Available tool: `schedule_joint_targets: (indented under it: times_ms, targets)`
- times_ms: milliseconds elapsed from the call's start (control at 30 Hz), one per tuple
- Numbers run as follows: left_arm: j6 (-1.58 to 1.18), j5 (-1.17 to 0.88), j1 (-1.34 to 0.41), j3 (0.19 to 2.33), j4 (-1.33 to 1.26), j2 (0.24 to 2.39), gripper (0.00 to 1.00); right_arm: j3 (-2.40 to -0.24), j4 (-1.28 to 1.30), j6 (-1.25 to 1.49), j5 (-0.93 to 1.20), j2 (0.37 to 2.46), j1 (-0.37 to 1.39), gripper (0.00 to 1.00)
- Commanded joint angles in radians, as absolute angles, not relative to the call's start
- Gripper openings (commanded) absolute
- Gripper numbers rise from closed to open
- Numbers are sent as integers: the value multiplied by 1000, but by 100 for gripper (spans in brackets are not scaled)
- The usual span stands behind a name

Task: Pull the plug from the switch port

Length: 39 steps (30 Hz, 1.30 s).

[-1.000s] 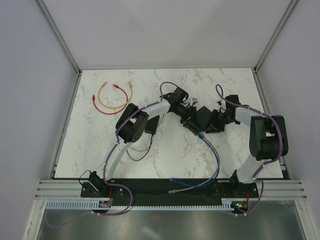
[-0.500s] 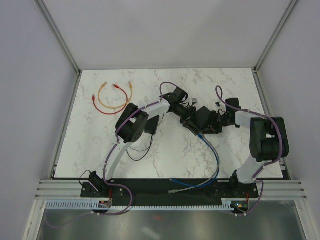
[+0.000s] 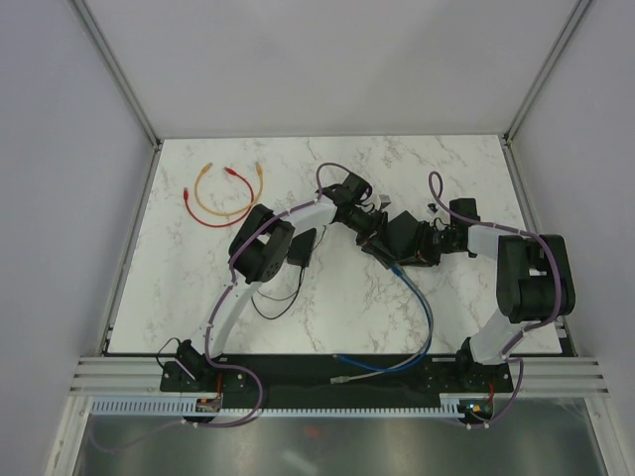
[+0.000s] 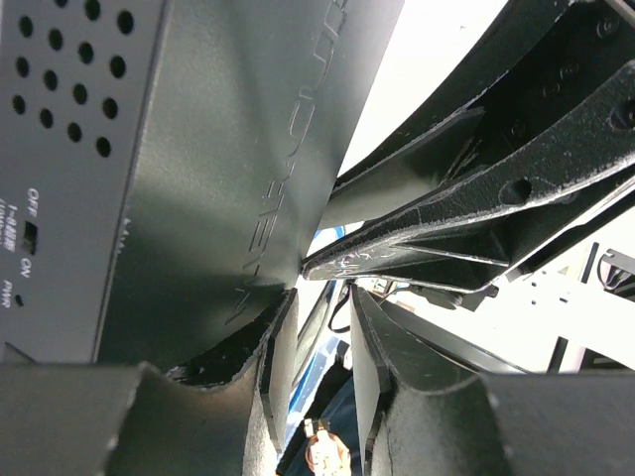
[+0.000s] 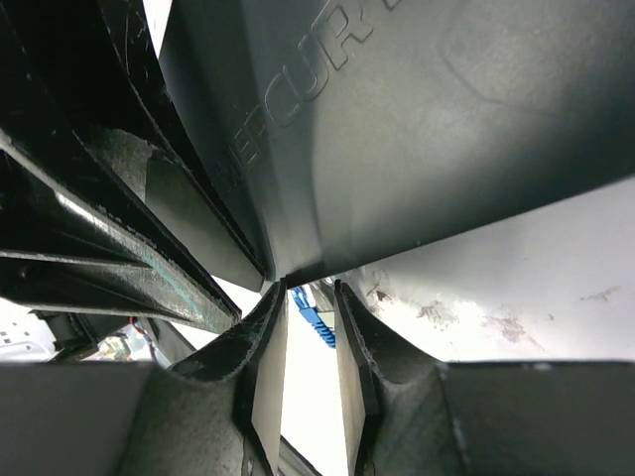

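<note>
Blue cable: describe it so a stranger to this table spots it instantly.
On the marble table, look to the near edge, right of centre. A cable arcs from there up to the black switch; it alone is blue, unlike the orange loops far left.

Switch (image 5: 417,129) fills top w/ embossed lettering; its lower corner meets R gripper (image 5: 305,294) tips. Blue cable (image 5: 314,317) just below corner, btwn pale pads (image 5: 270,387).

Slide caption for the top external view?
Top view: left gripper and right gripper flank the black switch; blue cable curves from it toward the near edge.
</note>
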<state>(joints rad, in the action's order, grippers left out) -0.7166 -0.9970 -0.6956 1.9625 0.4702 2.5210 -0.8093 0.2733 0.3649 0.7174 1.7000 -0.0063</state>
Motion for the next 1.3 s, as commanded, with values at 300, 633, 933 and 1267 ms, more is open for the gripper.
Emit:
schedule_joint_targets:
  times_ms: [300,633,933,1267]
  targets:
    - [-687,-894,-683,1959,514,2580,37,-749,296,336,706,1670,6,37]
    - [-686,-893,-683,1953,514,2580,37,-762,411,311,559,1620,5,29]
    - [-677,-885,-683,1945,514,2560,37,-791,541,344,496,1510,6,31]
    - [-623,-850,-683,1899,523,2450,40,-864,756,397,229,1447,96,48]
